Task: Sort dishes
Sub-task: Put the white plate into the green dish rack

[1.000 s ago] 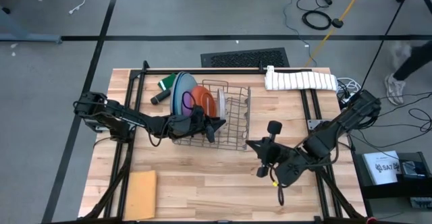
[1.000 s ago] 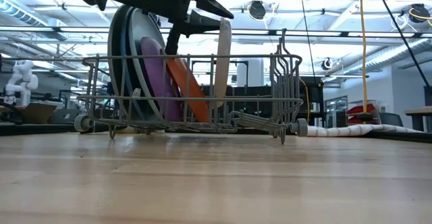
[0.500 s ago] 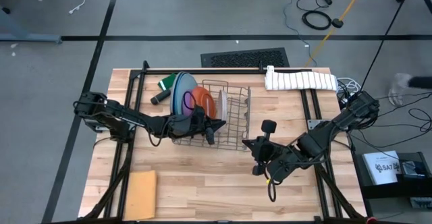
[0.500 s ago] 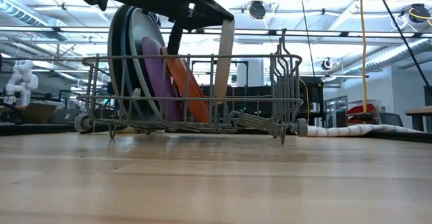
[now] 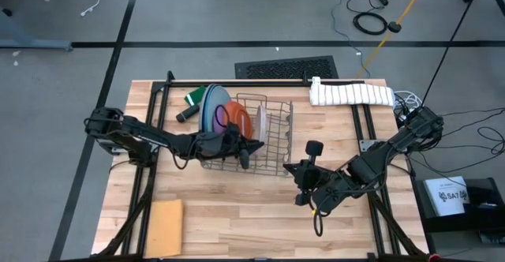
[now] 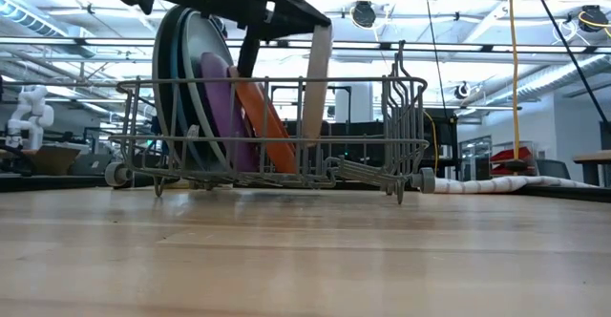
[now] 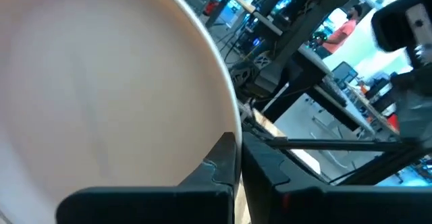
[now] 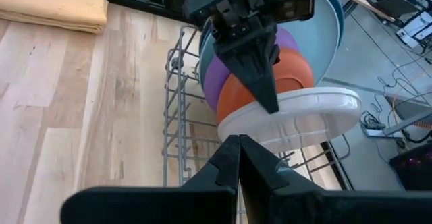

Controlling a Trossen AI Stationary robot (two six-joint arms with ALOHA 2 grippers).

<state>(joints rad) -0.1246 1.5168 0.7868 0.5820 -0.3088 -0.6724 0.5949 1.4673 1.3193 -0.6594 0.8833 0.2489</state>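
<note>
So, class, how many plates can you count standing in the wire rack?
5 show: a grey-blue plate, a pale teal plate, a purple plate, an orange plate and a light grey plate, which the left gripper holds. Another may be hidden.

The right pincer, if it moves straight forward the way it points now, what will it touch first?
Probably the light grey plate, standing in the wire rack and held by the left pincer. The right pincer is shut and aims at it; depth is unclear.
</note>
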